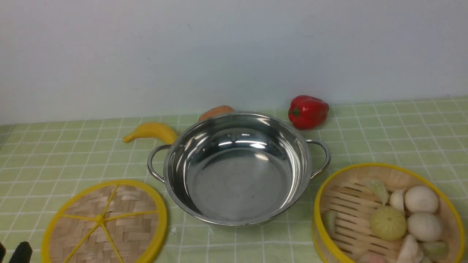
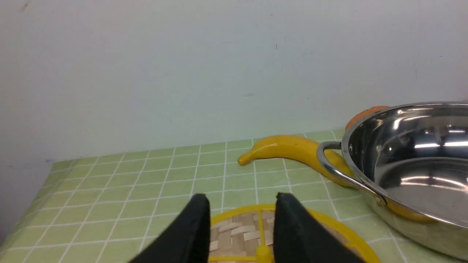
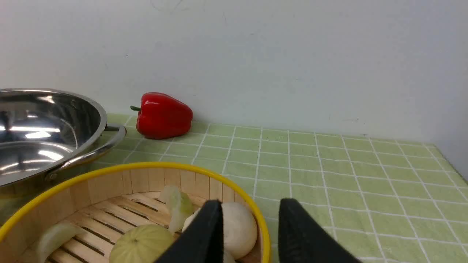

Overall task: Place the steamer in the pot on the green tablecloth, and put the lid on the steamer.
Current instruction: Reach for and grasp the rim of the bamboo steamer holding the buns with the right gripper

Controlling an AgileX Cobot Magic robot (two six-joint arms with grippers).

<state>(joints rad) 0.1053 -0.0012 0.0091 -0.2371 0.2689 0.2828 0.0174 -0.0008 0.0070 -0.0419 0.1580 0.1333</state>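
Note:
The pot [image 1: 237, 168] stands empty in the middle of the green tablecloth [image 1: 384, 128]. The lid [image 1: 104, 223] lies flat on the cloth to its near left. The steamer [image 1: 387, 215], holding white and green buns, sits to its near right. My left gripper [image 2: 241, 201] is open and empty, held level well above the table, short of the lid; one of its fingers [image 1: 21, 252] shows at the front view's bottom left. My right gripper [image 3: 251, 204] is open, held level well above the table, short of the steamer. It is out of the front view.
A yellow banana [image 1: 151, 130] and an orange vegetable [image 1: 215, 111] lie behind the pot's left side. A red pepper [image 1: 308, 111] sits behind its right side. The pale wall rises just behind them. The cloth's left edge [image 2: 44, 182] shows in the left wrist view.

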